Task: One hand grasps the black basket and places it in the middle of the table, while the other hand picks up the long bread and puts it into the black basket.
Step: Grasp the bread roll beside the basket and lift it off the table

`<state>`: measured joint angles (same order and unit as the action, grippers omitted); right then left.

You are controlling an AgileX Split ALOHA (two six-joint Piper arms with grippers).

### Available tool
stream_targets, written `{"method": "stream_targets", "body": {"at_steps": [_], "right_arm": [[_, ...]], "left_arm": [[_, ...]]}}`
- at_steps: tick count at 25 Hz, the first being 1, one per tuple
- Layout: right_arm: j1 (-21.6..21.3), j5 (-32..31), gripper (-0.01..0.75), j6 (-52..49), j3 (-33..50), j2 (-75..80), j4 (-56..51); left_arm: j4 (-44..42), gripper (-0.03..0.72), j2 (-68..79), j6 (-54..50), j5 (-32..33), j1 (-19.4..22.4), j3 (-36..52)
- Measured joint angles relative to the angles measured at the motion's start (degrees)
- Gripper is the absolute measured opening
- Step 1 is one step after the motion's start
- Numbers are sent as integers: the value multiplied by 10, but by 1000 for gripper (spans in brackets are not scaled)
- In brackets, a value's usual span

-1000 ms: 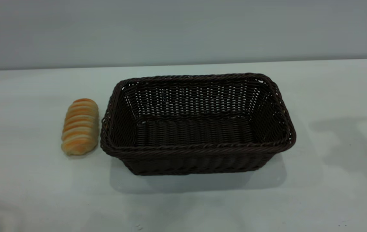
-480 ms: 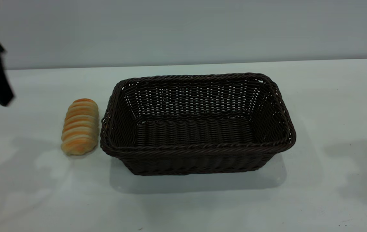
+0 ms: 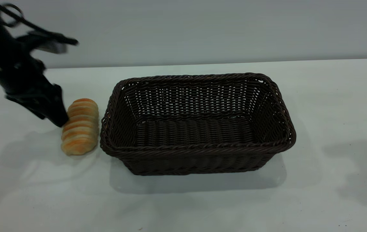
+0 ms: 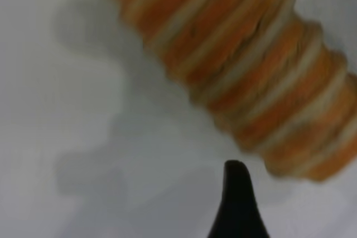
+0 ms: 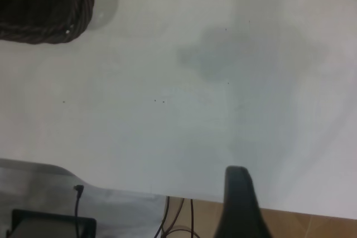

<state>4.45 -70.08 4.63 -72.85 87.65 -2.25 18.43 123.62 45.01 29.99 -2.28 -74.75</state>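
One long bread (image 3: 80, 126) lying on the table (image 3: 331, 96), just beside the left short side of the black basket (image 3: 197, 124), long axis running from the near edge toward the far wall. Left gripper (image 3: 53, 109) nearer by far, coming from the left, one dark fingertip at the bread's left flank, touching or almost. Bread to the right of that finger, so probably a straddle across the short width needed. In the left wrist view only one fingertip (image 4: 237, 202) seen, bread (image 4: 240, 71) close ahead; fingers open. Right gripper off the exterior view, only one fingertip (image 5: 240, 204) seen over bare table, state unclear; basket corner (image 5: 44, 4) well apart.
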Motion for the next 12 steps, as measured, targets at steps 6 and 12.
{"method": "stream_targets", "body": {"at_steps": [6,12], "right_arm": [[0,0,538,0,0,0,0],[0,0,538,1,0,0,0]], "left_arm": [[1,568,49,33,-41,-22,-18],[2,430,72,30,-56,-22,-21]]}}
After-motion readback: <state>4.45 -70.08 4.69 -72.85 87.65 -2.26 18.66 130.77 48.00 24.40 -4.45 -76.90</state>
